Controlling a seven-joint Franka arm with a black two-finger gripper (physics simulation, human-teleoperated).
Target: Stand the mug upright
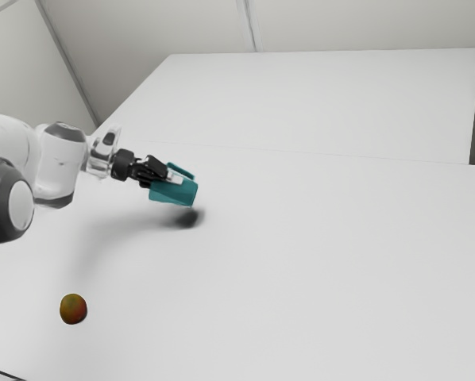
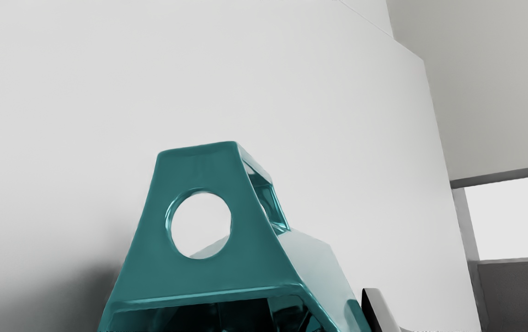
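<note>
In the exterior view my gripper (image 1: 166, 178) is shut on the teal mug (image 1: 176, 193), which hangs tilted above the table, a dark shadow beneath it and its handle on the upper side. From the wrist view, the mug (image 2: 190, 281) is in my gripper (image 2: 264, 320), a dark opening facing the hand and a round hole in the teal face beyond it. One fingertip (image 2: 380, 313) lies along the mug's side; the opposite fingertip is hidden.
A reddish-green round fruit (image 1: 74, 309) rests on the white table (image 1: 317, 262), nearer the exterior view's camera than the mug. Behind the table stands a pale wall (image 1: 364, 24).
</note>
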